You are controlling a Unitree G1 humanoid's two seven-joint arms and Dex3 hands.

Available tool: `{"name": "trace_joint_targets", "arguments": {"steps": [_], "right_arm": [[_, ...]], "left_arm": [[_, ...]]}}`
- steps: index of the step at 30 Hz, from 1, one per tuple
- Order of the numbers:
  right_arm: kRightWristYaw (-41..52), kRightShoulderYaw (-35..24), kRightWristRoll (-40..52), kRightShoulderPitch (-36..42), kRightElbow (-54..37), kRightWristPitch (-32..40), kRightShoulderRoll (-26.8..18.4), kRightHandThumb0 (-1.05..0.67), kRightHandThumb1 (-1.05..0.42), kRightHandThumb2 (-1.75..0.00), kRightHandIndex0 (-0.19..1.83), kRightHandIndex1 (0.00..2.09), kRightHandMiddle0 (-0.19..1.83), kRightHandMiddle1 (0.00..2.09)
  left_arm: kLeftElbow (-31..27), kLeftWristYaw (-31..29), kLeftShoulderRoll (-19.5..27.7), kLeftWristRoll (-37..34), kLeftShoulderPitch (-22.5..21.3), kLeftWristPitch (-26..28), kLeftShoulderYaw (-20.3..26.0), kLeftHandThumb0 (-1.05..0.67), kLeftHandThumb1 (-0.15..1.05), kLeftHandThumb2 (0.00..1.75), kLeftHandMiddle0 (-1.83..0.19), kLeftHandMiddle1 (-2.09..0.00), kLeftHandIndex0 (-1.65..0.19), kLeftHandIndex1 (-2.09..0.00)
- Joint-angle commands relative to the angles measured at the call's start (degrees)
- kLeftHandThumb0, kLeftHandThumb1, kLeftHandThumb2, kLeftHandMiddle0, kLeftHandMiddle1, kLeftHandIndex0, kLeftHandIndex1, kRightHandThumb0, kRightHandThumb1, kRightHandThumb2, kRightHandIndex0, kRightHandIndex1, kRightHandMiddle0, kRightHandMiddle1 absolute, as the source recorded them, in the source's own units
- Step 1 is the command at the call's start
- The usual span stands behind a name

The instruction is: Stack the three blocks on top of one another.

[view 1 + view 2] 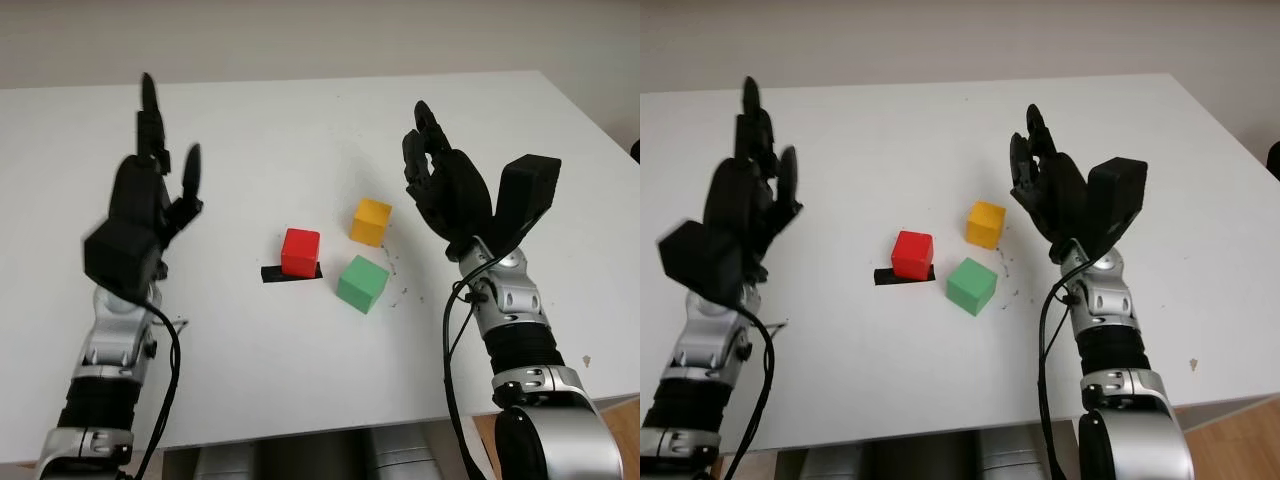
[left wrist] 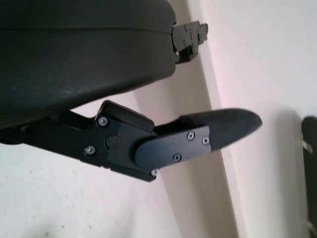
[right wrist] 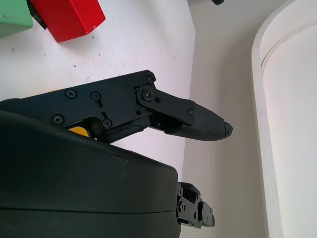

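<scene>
White and smooth, the flat table top [image 1: 300,130] holds three small blocks near its middle, none stacked yet. The shiny red cube block [image 1: 300,251] sits on a short strip of black tape [image 1: 272,273] that pokes out at its 9 o'clock side. The green cube block [image 1: 362,283] lies just beside the red one, at about 4 o'clock from it, with a thin gap between them. The yellow cube block [image 1: 371,221] sits at about 2 o'clock from the red one, near the green one but not touching it. All three have sharp corners and flat, plain faces.

Tiny dark specks [image 1: 397,280] dot the table next to the green block.

Robot's right hand [image 1: 437,185], black and hard-shelled, is up in the air at 3 o'clock from the blocks, close to the yellow one. It is open and holds nothing. Robot's left hand [image 1: 150,190] is up at 9 o'clock, well apart from the blocks, open too, with nothing in it.

Bare white table lies all around the blocks, with lots of room toward the far edge at 12 o'clock and the near edge at 6 o'clock. Nothing sits between the hands and the blocks.
</scene>
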Motion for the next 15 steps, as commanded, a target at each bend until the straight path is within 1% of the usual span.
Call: {"name": "trace_joint_targets", "arguments": {"steps": [1,4,8,12,14,15], "right_arm": [[0.2,-0.5,0.1,-0.8,-1.4,-0.6,-1.1,-0.56,-1.05,-0.70,-0.19,0.00,-0.19,0.00],[0.1,-0.5,0.0,-0.8,-1.9,-0.2,-1.5,-0.58,-1.05,-0.68,-0.19,0.00,-0.19,0.00],[-0.1,-0.4,-0.4,-1.3,-2.4,1.1,-2.3,-0.59,-1.05,-0.63,-0.19,0.00,-0.19,0.00],[0.0,0.4,-1.8,-2.0,-3.5,2.7,-3.6,-0.57,-1.05,-0.55,-0.19,0.00,-0.19,0.00],[0.5,1.0,-2.6,-2.4,-3.5,2.1,-4.4,-0.56,-1.05,-0.53,-0.19,0.00,-0.19,0.00],[0.5,1.2,-3.0,-2.8,-3.4,1.6,-4.7,-0.55,-1.05,-0.48,-0.19,0.00,-0.19,0.00]], "left_arm": [[2.2,-1.6,0.3,-1.9,-1.6,1.1,1.8,-0.81,1.05,0.73,0.19,0.00,0.19,0.00],[5.4,-2.9,0.5,-2.9,-2.8,2.6,3.0,-0.79,1.05,0.74,0.19,0.00,0.19,0.00],[10.9,-4.4,0.5,-3.5,-4.3,1.9,4.3,-0.76,1.05,0.72,0.19,0.00,0.19,0.00],[12.5,-4.0,0.1,-3.4,-4.8,2.0,4.8,-0.76,1.05,0.67,0.19,0.00,0.19,0.00],[12.8,-4.1,0.1,-3.4,-4.9,2.1,5.0,-0.75,1.05,0.66,0.19,0.00,0.19,0.00],[12.9,-4.2,0.1,-3.3,-5.0,2.1,5.0,-0.75,1.05,0.66,0.19,0.00,0.19,0.00]]}}
